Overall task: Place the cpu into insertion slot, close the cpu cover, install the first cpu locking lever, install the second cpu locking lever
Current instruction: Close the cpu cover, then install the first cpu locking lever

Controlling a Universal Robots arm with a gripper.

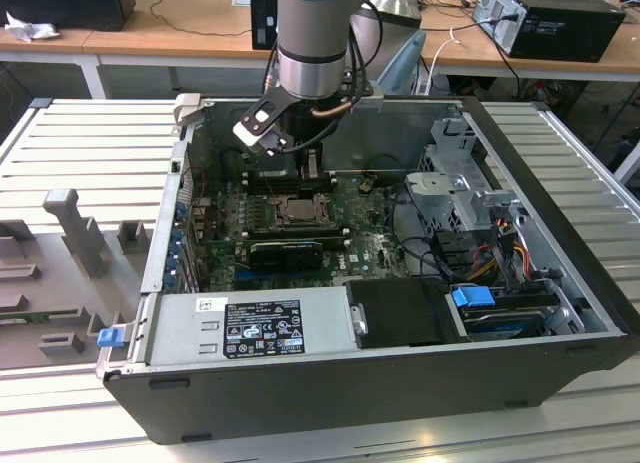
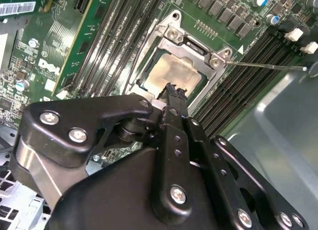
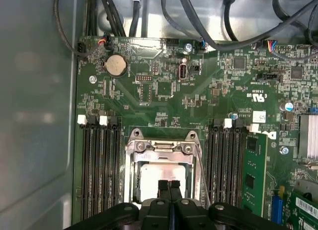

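Already the cpu (image 3: 159, 173) lies flat in the slot (image 1: 298, 211), silver top up. The cover (image 3: 160, 148) is down around it, so the chip shows through the frame's square window in both wrist views. That leaves the placing and the closing looking done, as far as these pictures tell.

The gripper (image 3: 169, 184) hangs just above the cpu with its two fingers pressed together and nothing between them. Shut like this they form one narrow tip. I judge that suits pushing on a thin part better than grasping a flat chip. Whether the tip touches the cover or the chip cannot be told.

One lever (image 2: 263, 66), a thin wire rod, sticks out from the cover's corner across the memory slots (image 2: 243, 76) towards the case wall. It seems not to be tucked under its catch, so I judge it not yet latched. In the first wrist view a lever (image 3: 199, 165) runs along the side of the slot, between it and the neighbouring memory slots.

The case (image 1: 300, 383) lies on its side with the open face upward. That turns the board (image 3: 164, 86) flat towards the arm, which comes straight down over the slot in the exterior view.
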